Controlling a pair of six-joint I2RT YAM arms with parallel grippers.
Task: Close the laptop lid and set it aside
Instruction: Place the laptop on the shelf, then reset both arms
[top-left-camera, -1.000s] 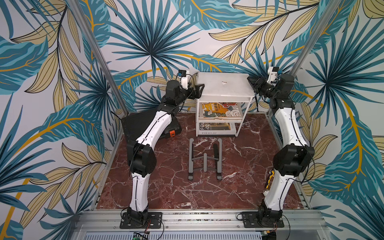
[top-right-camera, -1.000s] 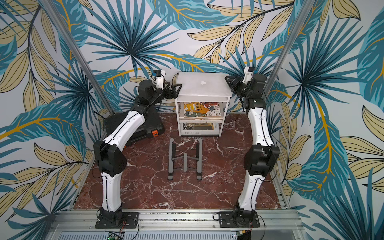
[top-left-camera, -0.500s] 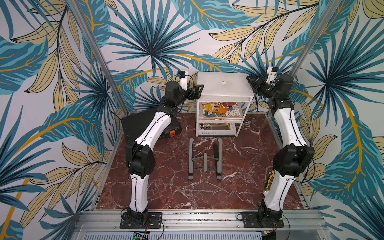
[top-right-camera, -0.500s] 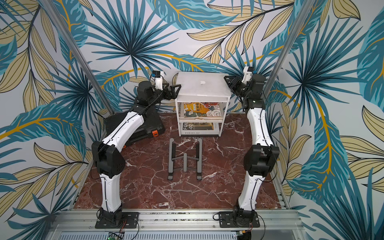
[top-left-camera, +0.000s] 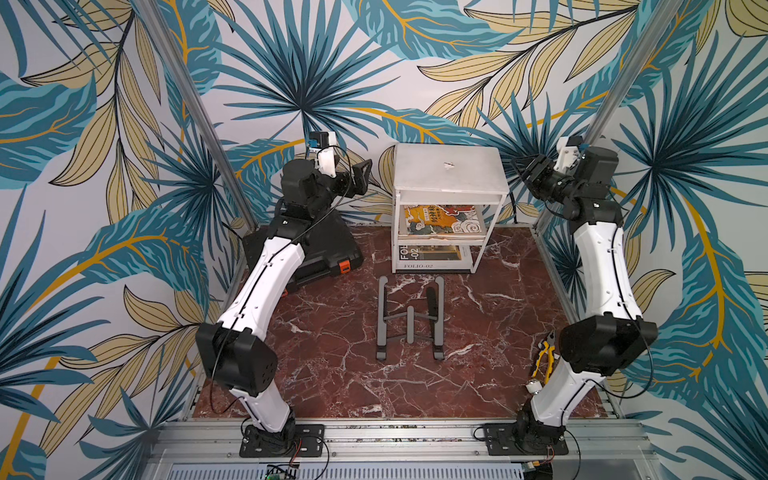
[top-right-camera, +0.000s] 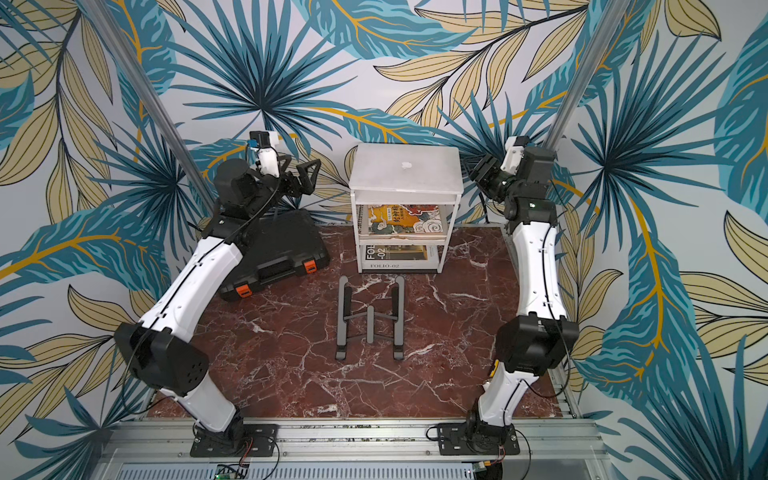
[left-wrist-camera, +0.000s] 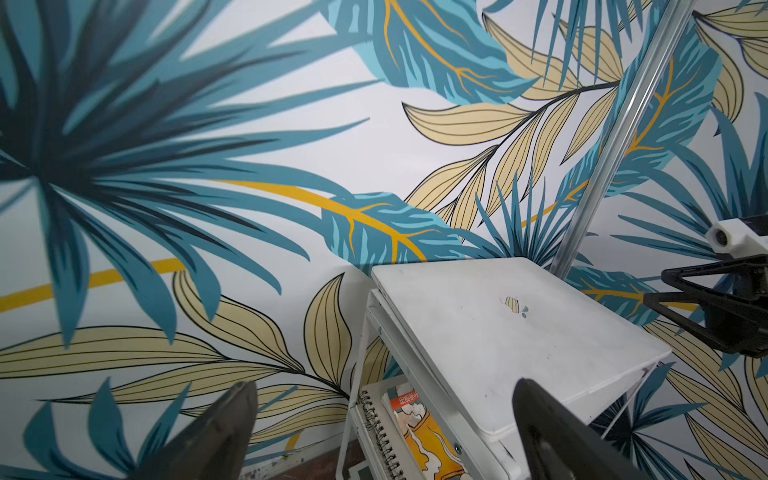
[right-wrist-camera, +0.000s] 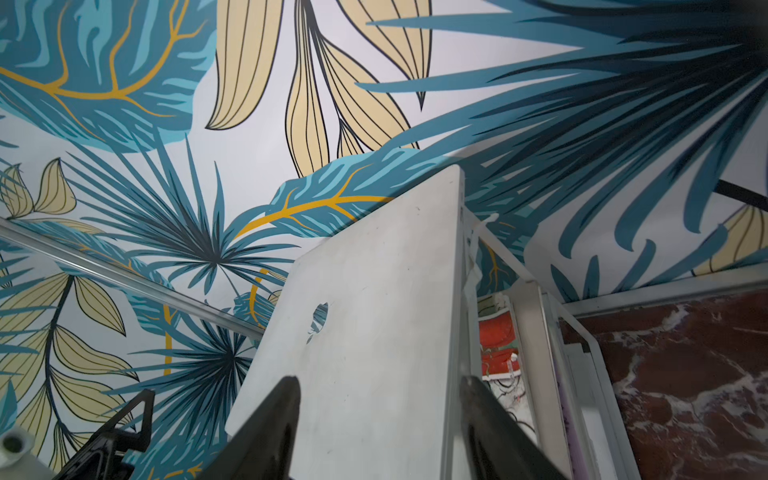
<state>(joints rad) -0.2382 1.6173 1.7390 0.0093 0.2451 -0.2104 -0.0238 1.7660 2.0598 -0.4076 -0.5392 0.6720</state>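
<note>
Both grippers have been drawn back from the white shelf rack (top-left-camera: 451, 195) since a second ago, and the fingers of the right one have been spread wider. Left of the rack, a black case (top-left-camera: 320, 257) with orange latches is laid on the marble surface, partly hidden by the left arm. The left gripper (top-right-camera: 301, 166) is held level with the rack's top, near its left edge but apart from it, with the fingers released wide and nothing between them. On the rack's top the laptop (top-left-camera: 449, 166) is laid flat and closed, the laptop lid (right-wrist-camera: 374, 311) turned upward with its shiny logo at centre. A colourful magazine (top-left-camera: 440, 218) is kept on the shelf beneath. In front of the rack a grey folding stand (top-left-camera: 409, 320) is set. The right gripper (top-left-camera: 530, 172) is held near the rack's right edge, apart from it, fingers released and grasping nothing. Yellow-handled pliers (top-left-camera: 544, 357) are seen well to the rack's right and front, partly hidden by the right arm.
</note>
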